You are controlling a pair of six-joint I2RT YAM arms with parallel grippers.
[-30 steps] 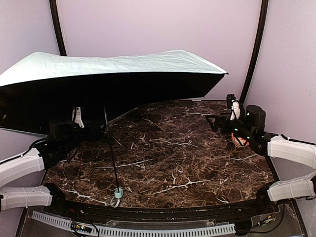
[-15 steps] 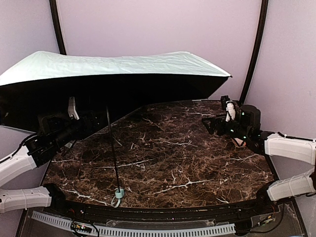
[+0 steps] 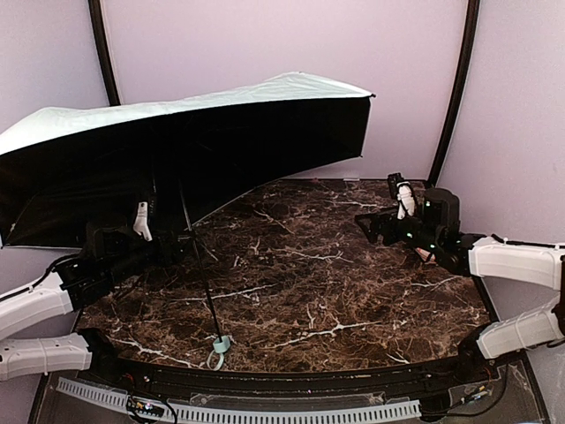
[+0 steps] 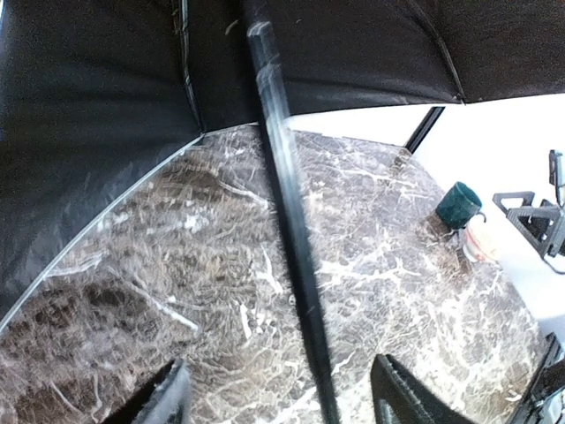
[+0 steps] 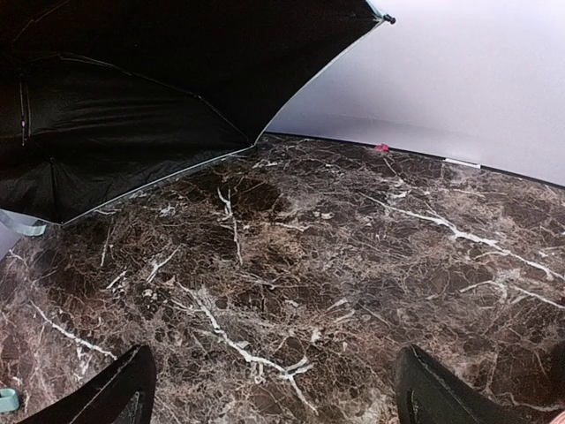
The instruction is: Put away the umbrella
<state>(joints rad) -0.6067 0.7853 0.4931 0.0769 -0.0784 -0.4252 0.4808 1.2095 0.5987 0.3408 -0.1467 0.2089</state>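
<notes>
The umbrella point(image 3: 177, 110) stands open over the table's left half, mint-green outside and black inside, with its canopy tipped up at the right. Its thin black shaft point(image 3: 201, 274) slants down to the mint handle point(image 3: 218, 343) at the near edge. My left gripper point(image 3: 183, 245) is open and straddles the shaft point(image 4: 291, 230) below the canopy, with a gap on both sides between it and the fingers point(image 4: 168, 399). My right gripper point(image 3: 366, 225) is open at the right and holds nothing. In the right wrist view the right gripper point(image 5: 274, 397) hangs over bare marble, facing the canopy's black underside point(image 5: 132, 79).
The dark marble table point(image 3: 335, 291) ends in a curved near edge with a cable rail. A small orange-and-white round object point(image 3: 428, 254) lies under the right arm, and a dark green cup-like thing point(image 4: 459, 201) sits next to it. Black frame poles point(image 3: 455, 88) and lilac walls close the back.
The canopy has tipped, its right edge rising and swinging left. My left gripper has come in around the shaft and its jaws have narrowed. The right gripper has crept a little left.
</notes>
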